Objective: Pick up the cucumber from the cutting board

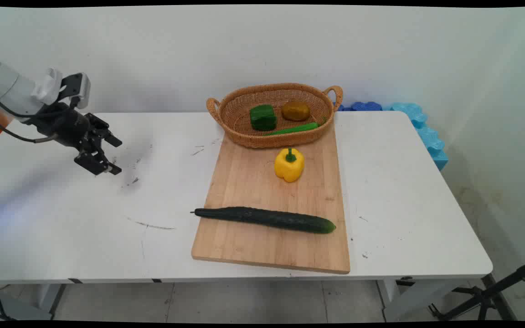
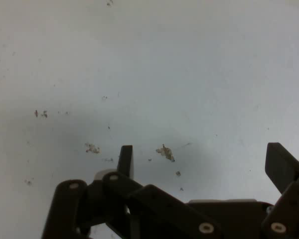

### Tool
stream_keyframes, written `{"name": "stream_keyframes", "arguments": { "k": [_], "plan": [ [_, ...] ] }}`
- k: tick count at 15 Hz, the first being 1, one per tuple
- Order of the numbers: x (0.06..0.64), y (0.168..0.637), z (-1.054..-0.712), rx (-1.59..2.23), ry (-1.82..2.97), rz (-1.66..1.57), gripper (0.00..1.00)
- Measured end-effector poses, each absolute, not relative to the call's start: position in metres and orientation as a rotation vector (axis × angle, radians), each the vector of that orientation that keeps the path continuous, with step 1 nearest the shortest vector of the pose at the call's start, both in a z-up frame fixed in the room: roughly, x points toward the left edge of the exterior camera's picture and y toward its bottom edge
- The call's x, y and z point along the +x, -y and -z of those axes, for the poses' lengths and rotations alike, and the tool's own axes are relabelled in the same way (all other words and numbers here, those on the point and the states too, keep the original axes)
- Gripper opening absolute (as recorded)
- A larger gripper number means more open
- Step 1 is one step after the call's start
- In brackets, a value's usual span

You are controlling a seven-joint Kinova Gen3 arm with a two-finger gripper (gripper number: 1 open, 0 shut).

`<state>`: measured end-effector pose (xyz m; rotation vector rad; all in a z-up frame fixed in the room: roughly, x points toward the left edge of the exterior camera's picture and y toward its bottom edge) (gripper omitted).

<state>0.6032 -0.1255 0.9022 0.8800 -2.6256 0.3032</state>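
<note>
My black gripper (image 1: 115,156) hangs open over the left part of the white table (image 1: 62,218), holding nothing. In the hand view the gripper (image 2: 202,155) shows its two fingers spread wide over bare, scuffed tabletop (image 2: 164,74). Far to its right lies a wooden cutting board (image 1: 244,182) with a yellow bell pepper (image 1: 289,165) and a long dark cucumber (image 1: 267,219) on it. A wicker basket (image 1: 235,116) at the board's far end holds a green bell pepper (image 1: 263,117), a brown potato (image 1: 295,110) and a slim green vegetable (image 1: 292,129).
Blue foam blocks (image 1: 419,123) sit behind the table's far right corner. A black tripod leg (image 1: 495,291) stands on the floor at the lower right. Dark scuff marks (image 1: 153,225) streak the table between the gripper and the board.
</note>
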Motion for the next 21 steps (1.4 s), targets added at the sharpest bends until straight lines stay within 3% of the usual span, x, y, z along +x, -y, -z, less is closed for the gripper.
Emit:
{"name": "stream_keyframes", "arguments": {
  "k": [8, 21],
  "plan": [
    [0.58, 0.139, -0.91, 0.73, 2.675, -0.284, 1.0],
    [0.447, 0.153, -0.892, 0.392, 2.636, -0.128, 1.0]
  ]
}}
